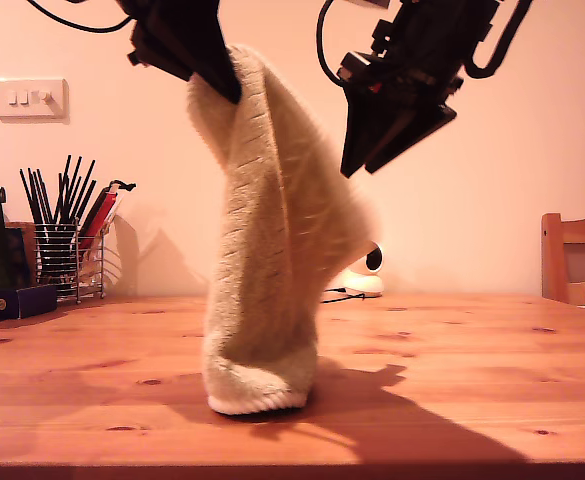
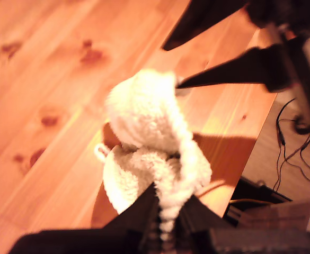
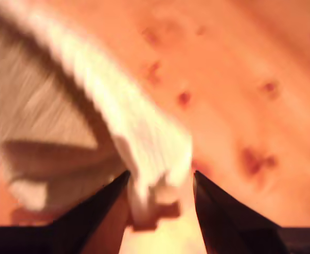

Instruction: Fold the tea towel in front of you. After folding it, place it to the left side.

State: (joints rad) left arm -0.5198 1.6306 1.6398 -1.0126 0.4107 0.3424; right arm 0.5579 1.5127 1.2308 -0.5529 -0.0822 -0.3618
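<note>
Two grippers up top: my first gripper (image 2: 165, 211) pinches the towel (image 1: 267, 250), hanging to the table (image 1: 472, 380); my second gripper (image 3: 160, 185) gapes, towel edge between.

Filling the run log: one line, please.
first pincer: shut on cream fluffy terry tea towel | towel: hanging, bottom on wooden table | second pincer: open
</note>
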